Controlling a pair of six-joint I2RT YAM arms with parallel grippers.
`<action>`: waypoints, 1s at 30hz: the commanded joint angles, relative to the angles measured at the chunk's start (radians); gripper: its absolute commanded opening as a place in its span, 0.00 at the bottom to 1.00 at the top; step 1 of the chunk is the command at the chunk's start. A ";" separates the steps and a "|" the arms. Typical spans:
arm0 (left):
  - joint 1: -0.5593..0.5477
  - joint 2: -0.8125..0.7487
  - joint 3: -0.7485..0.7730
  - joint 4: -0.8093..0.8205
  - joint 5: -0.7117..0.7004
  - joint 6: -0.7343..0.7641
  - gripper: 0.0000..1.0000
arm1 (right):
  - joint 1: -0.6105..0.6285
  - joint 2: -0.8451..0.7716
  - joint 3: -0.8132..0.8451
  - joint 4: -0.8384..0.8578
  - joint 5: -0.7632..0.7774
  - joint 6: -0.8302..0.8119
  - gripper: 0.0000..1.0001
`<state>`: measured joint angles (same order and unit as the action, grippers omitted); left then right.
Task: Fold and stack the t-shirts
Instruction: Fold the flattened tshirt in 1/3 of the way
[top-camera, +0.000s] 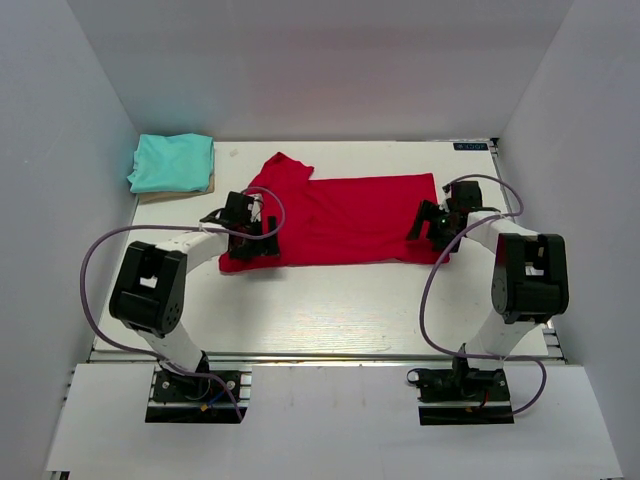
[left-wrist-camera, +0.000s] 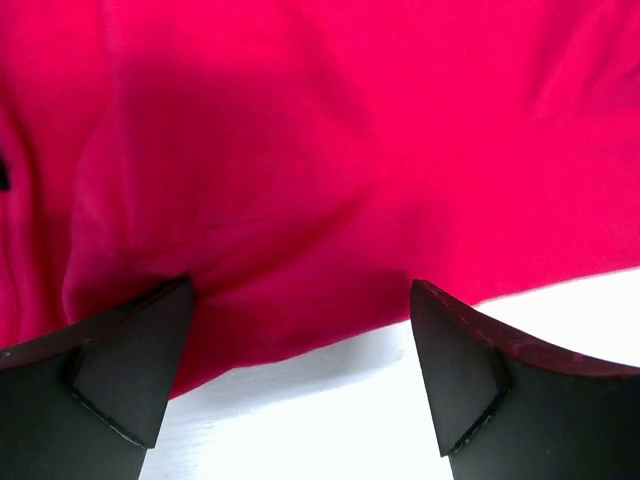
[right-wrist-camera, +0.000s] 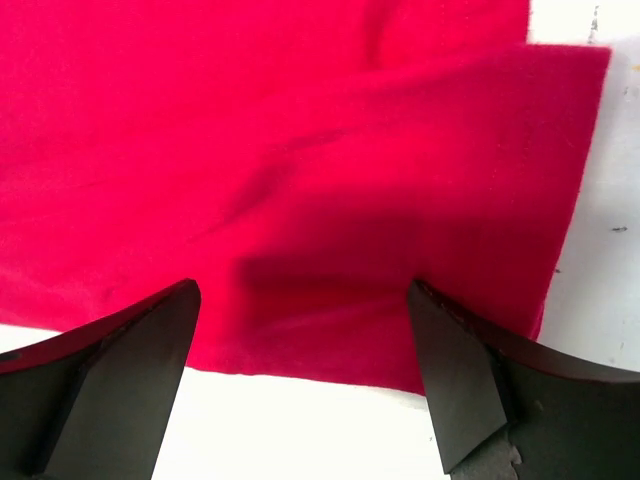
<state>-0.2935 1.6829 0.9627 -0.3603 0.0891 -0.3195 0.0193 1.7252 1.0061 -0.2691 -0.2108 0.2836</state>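
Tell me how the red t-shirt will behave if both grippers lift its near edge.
Probably floppy: the red t-shirt lies flat with soft wrinkles in both wrist views, so it should drape and sag between the left gripper and right gripper. Likely light: thin cloth. Pushed, it may bunch rather than slide.

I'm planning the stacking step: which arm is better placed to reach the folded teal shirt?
Left, probably. The teal shirt lies in the far left corner, nearest the left gripper; the right gripper, also open, sits at the opposite end of the red shirt.

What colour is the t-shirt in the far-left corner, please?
Light teal t-shirt; best in top external view.
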 joint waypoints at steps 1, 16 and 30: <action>0.016 -0.012 -0.090 -0.077 -0.112 -0.042 1.00 | -0.005 0.028 -0.040 -0.070 0.120 0.006 0.90; -0.004 -0.242 -0.202 -0.477 -0.045 -0.193 1.00 | 0.004 -0.222 -0.285 -0.202 0.163 0.074 0.90; 0.007 -0.195 0.280 -0.297 -0.140 -0.037 1.00 | 0.018 -0.353 -0.023 -0.065 0.057 -0.006 0.90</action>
<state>-0.2962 1.4437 1.1790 -0.8032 -0.0082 -0.4324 0.0334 1.3502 0.8757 -0.4156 -0.1257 0.3054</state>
